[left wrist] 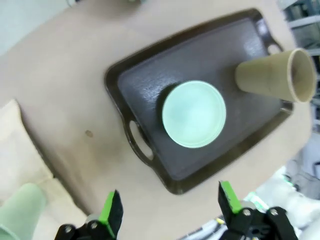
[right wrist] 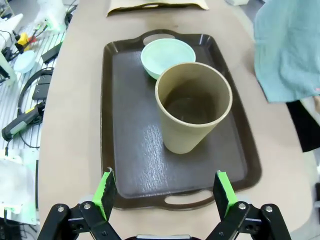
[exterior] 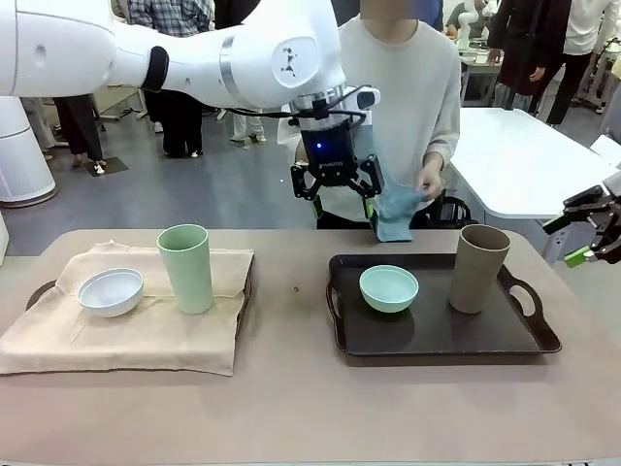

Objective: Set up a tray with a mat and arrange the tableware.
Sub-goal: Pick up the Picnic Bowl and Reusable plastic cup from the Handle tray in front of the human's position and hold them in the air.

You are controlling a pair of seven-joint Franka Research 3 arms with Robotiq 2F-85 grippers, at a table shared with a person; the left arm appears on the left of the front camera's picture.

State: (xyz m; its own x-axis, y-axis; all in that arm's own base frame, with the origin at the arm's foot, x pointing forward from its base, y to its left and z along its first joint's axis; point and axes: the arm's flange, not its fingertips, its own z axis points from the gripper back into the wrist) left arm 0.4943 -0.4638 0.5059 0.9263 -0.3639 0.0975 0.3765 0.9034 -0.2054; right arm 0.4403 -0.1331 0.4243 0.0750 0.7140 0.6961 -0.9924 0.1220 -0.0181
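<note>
Left gripper and right gripper spread; dark tray holds mint bowl, tan cup, apparently empty.

The left arm was white and rounded, with a black joint band and a blue light above its black gripper, tipped with green pads. The person wore a pale long-sleeved top.

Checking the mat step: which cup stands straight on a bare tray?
The tan-brown cup, on the dark tray beside the mint bowl. The pale green cup stands on a beige cloth.
</note>
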